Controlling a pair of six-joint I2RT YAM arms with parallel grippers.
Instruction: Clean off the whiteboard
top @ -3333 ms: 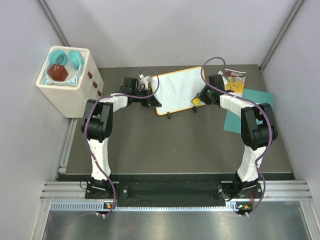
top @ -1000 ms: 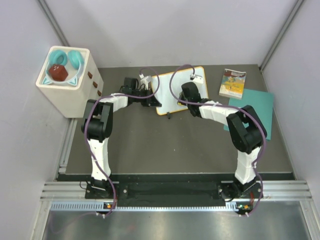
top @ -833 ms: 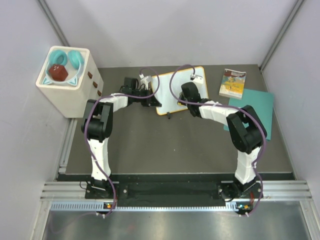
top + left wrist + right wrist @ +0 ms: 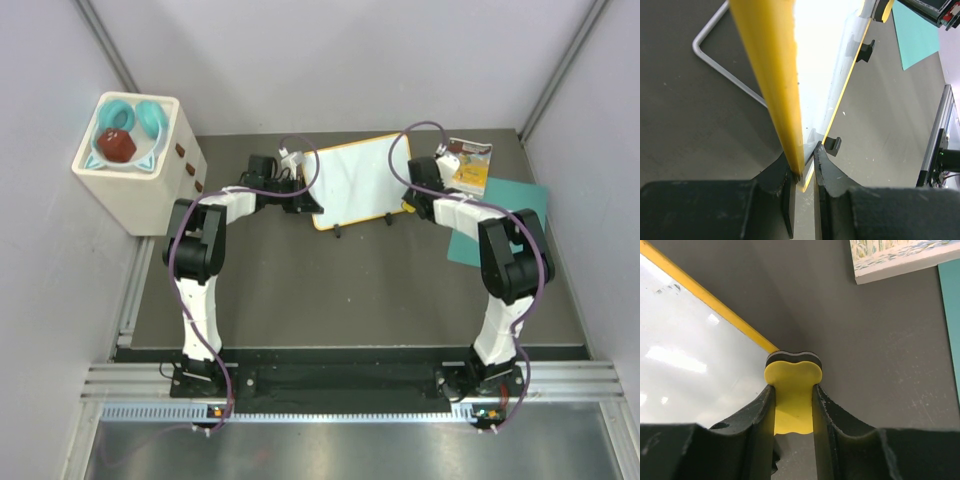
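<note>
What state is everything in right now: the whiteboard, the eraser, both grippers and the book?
whiteboard, propped up at a tilt, face looks almost fully clean.
left gripper, shut on the whiteboard's yellow rim.
right gripper, shut on the eraser.
eraser, held at the whiteboard's right rim.
picture book, closed, lying flat.

This is looking like a robotics lab test cell: two white-and-black arms, left and right, are sitting bolted to metal rails at the near edge of a dark counter, with purple cables looping along them. Plain pale wall panels are closing the counter in, and a white box, a picture book and a teal sheet are lying about as props.
</note>
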